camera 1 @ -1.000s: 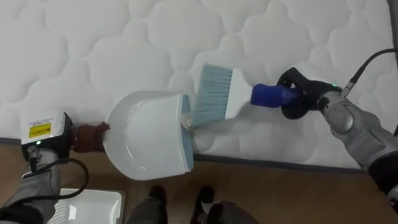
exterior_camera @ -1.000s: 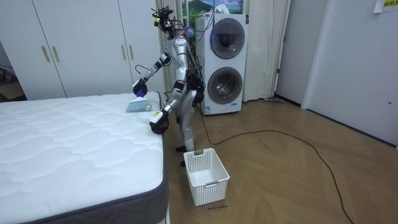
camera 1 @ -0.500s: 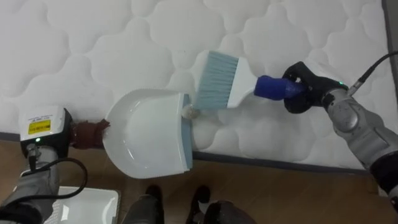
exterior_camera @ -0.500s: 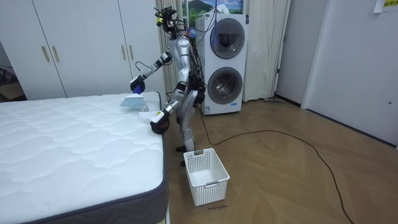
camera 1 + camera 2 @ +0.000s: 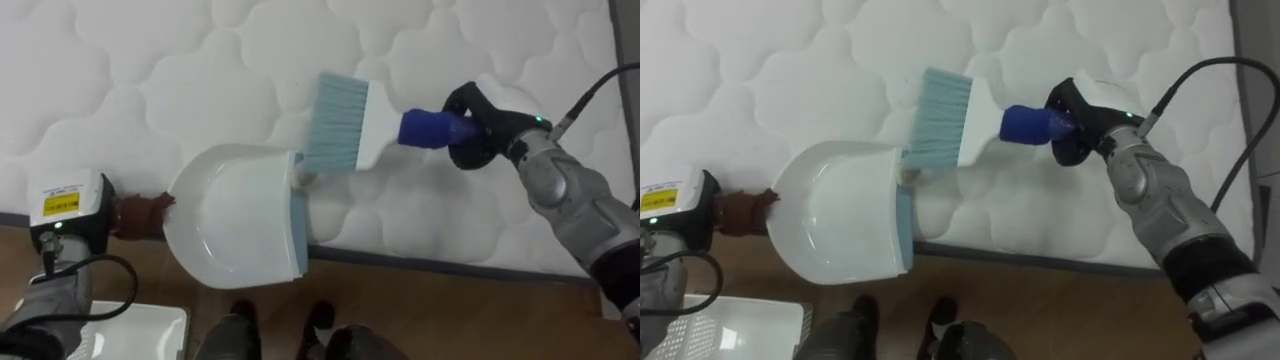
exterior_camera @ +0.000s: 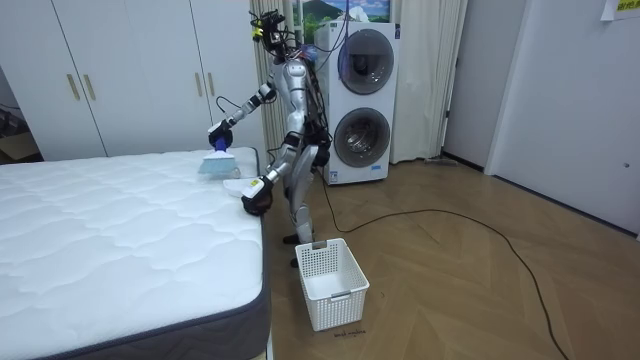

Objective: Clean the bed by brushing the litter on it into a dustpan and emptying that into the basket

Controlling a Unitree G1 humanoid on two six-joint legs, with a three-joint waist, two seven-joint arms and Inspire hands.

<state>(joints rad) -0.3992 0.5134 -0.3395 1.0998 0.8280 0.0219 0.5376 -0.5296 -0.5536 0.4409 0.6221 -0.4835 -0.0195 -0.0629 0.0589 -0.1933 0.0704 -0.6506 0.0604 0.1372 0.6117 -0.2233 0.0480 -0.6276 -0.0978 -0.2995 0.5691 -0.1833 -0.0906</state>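
Observation:
A white dustpan (image 5: pixel 235 225) with a pale blue lip lies on the mattress (image 5: pixel 150 70) at its near edge, mouth facing right. Its brown handle (image 5: pixel 140 215) runs left into my left hand (image 5: pixel 75 215), which is shut on it. A hand brush with light blue bristles (image 5: pixel 335 125) and a blue grip (image 5: pixel 425 128) points its bristle tips at the pan's lip. My right hand (image 5: pixel 480 135) is shut on the grip. In the room view the brush (image 6: pixel 215 160) is over the bed's corner, above the dustpan (image 6: pixel 235 187).
I stand at the bed's (image 6: pixel 120 240) corner, with two stacked washing machines (image 6: pixel 362 95) behind me. A white plastic basket (image 6: pixel 333 283) stands on the wooden floor beside my feet, and its rim (image 5: pixel 140 330) shows at lower left. A cable (image 6: pixel 450 215) trails over the floor.
The brush moved up the mattress, then shifted a little to the left. The dustpan and my left hand stayed put.

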